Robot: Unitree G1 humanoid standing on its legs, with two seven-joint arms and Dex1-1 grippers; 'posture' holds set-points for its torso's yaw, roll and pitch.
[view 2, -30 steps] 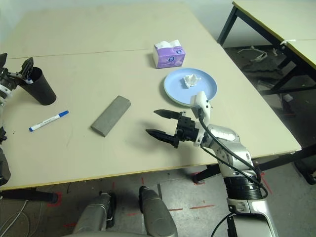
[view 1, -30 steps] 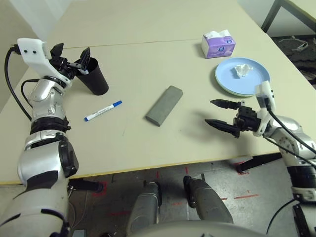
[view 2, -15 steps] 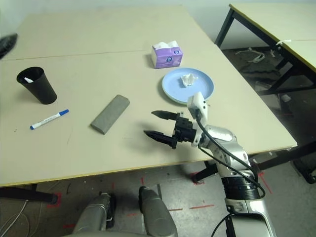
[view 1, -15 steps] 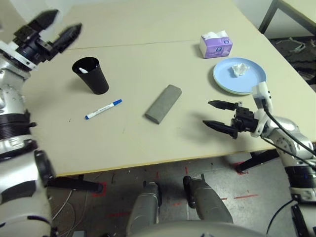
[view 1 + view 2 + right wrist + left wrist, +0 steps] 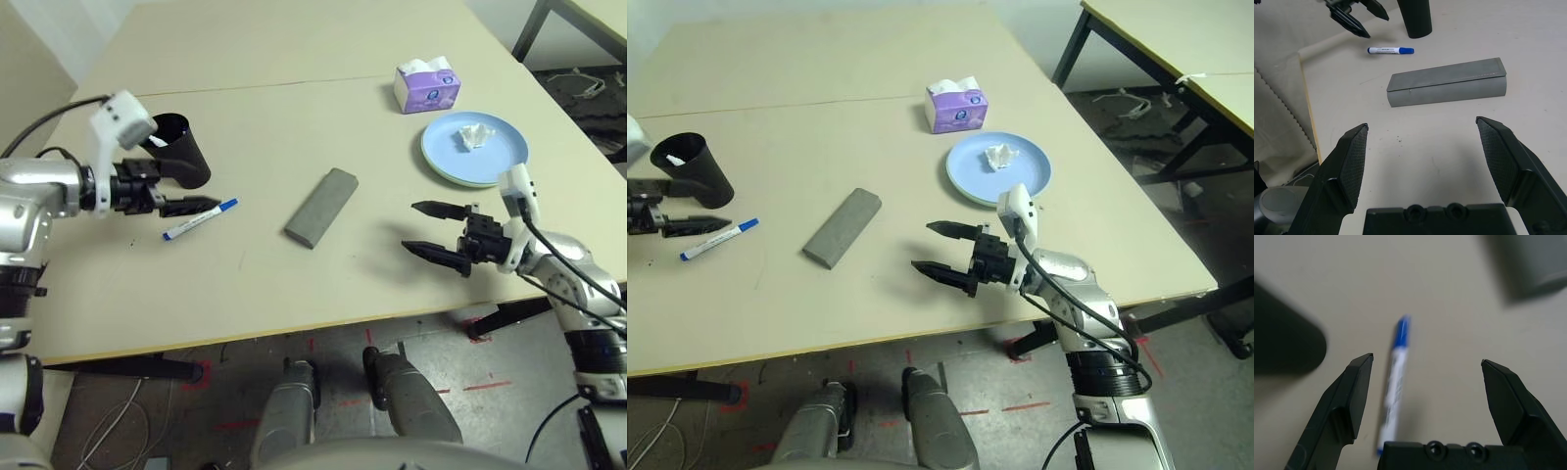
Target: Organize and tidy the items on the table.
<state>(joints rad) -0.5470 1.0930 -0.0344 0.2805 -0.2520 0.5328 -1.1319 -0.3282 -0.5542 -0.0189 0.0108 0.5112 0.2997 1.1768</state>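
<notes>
Where a seam crosses the beige tabletop [image 5: 294, 39]: marker [image 5: 201, 219] near left edge under open left hand [image 5: 186, 199]; case [image 5: 321, 207] central; plate [image 5: 474, 150] right; right hand [image 5: 436, 232] open, empty.

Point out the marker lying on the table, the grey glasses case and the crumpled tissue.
marker [image 5: 200, 218], left eye view, middle of its white barrel.
glasses case [image 5: 321, 206], left eye view, centre of its top face.
crumpled tissue [image 5: 999, 157], right eye view, middle of the wad on the plate.
</notes>
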